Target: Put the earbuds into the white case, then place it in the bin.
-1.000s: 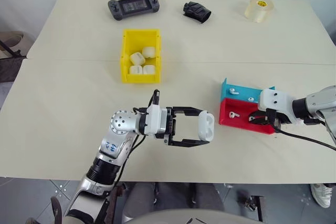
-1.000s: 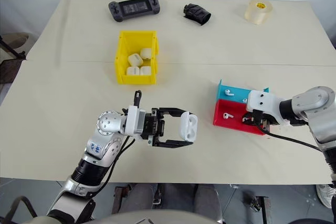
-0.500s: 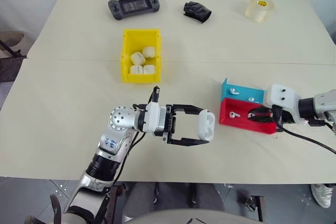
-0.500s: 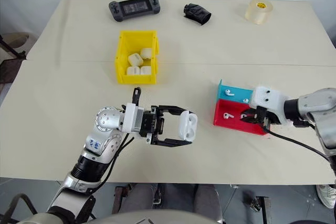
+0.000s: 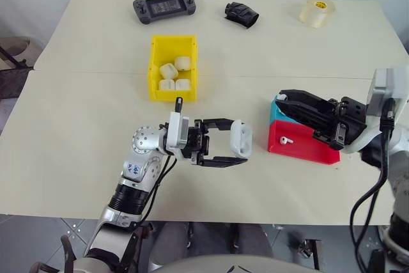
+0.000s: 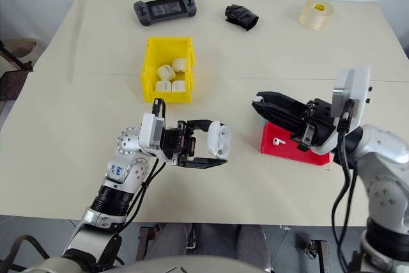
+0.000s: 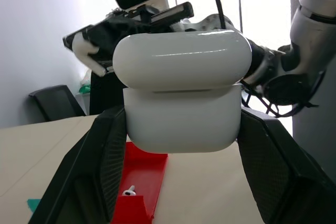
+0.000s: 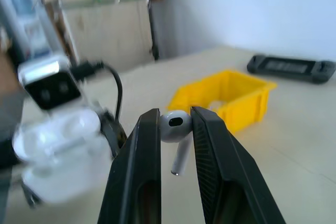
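1. Glossy white case [image 5: 241, 139] sits clamped in the left gripper [image 5: 238, 148], held above the table [image 5: 77, 126] between the yellow bin [image 5: 154, 62] and the red tray [image 5: 307, 151]; lid looks raised.
2. Right gripper [image 8: 175, 125] pinches one earbud [image 8: 176, 129] by its head, stem hanging down, and points toward the case from over the trays.
3. Second earbud [image 5: 286, 139] lies in the red tray; other white cases [image 5: 173, 75] already sit in the bin.
4. Judgement: line the stem up with a socket before lowering; approach slowly, since the bud is tiny and the grip is shallow.
5. Keep the case level and steady; let go only once the bud seats.
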### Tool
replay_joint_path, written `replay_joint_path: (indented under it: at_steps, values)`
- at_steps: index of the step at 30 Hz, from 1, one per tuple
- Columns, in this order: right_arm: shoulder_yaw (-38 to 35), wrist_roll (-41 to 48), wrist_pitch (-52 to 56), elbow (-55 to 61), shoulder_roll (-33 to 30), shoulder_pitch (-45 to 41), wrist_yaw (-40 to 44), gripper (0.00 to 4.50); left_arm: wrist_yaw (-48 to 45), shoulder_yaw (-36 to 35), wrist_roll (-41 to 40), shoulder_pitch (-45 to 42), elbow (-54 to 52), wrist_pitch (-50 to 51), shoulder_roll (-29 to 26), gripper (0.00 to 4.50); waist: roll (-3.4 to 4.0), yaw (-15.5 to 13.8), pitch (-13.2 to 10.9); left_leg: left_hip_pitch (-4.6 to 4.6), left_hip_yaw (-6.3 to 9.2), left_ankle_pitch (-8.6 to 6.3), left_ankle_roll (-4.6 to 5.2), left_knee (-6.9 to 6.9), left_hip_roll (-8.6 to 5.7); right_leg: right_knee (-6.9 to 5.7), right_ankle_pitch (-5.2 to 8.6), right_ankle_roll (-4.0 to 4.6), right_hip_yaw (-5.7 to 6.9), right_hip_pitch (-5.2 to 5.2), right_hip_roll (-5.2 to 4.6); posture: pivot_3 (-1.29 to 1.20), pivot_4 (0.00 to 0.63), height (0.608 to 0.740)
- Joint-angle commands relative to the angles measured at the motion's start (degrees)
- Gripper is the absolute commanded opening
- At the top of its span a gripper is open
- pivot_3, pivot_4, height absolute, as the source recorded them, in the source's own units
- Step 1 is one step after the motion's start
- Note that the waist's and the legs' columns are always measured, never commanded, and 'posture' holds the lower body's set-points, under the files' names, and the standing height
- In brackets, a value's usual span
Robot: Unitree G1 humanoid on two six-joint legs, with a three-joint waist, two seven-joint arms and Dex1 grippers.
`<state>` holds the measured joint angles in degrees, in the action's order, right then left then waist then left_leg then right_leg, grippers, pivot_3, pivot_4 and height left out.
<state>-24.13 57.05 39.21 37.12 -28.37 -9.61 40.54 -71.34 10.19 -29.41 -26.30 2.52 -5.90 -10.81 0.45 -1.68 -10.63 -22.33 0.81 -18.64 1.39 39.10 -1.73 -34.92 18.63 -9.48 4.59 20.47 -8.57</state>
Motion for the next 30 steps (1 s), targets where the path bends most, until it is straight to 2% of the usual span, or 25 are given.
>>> replay_joint_path:
  at_steps: [1, 10, 17, 30]
  values:
    - [1.7, 2.6, -4.2, 6.0, 4.9, 2.5, -6.8, 0.48, -0.1, -0.9, -2.3, -2.0, 0.0, 0.8, 1.6, 2.78, 0.02, 0.2, 0.0, 0.0, -0.01, 0.0, 0.0, 0.0, -0.02, -0.03, 0.0, 0.0, -0.01, 0.02, 0.0, 0.0, 0.15, 0.74]
    - [11.9, -4.2, -13.2, 9.4, 11.0, 9.9, -7.4, 0.48, -1.8, -1.6, -3.0, -4.8, 2.0, 3.0, 2.9, 2.78, 0.02, 0.4, 0.0, 0.04, -0.08, 0.0, 0.0, -0.03, -0.24, -0.13, 0.0, 0.01, -0.12, 0.1, 0.06, 0.0, 0.15, 0.74]
    - [17.2, -8.5, -19.5, 7.9, 13.2, 10.7, -7.2, 0.48, -1.5, -2.1, -3.0, -5.5, 1.7, 4.6, 3.6, 2.78, 0.02, 0.4, 0.0, 0.05, -0.06, 0.0, 0.0, -0.03, -0.24, -0.14, 0.0, 0.01, -0.13, 0.11, 0.07, 0.0, 0.15, 0.74]
    - [20.0, -9.4, -22.9, 5.7, 13.3, 8.2, -7.2, 0.48, -2.1, -2.1, -2.7, -5.5, 0.9, 6.8, 2.5, 2.78, 0.02, 0.4, 0.0, 0.04, -0.05, 0.0, 0.0, -0.04, -0.24, -0.14, 0.01, 0.01, -0.13, 0.11, 0.07, 0.0, 0.15, 0.74]
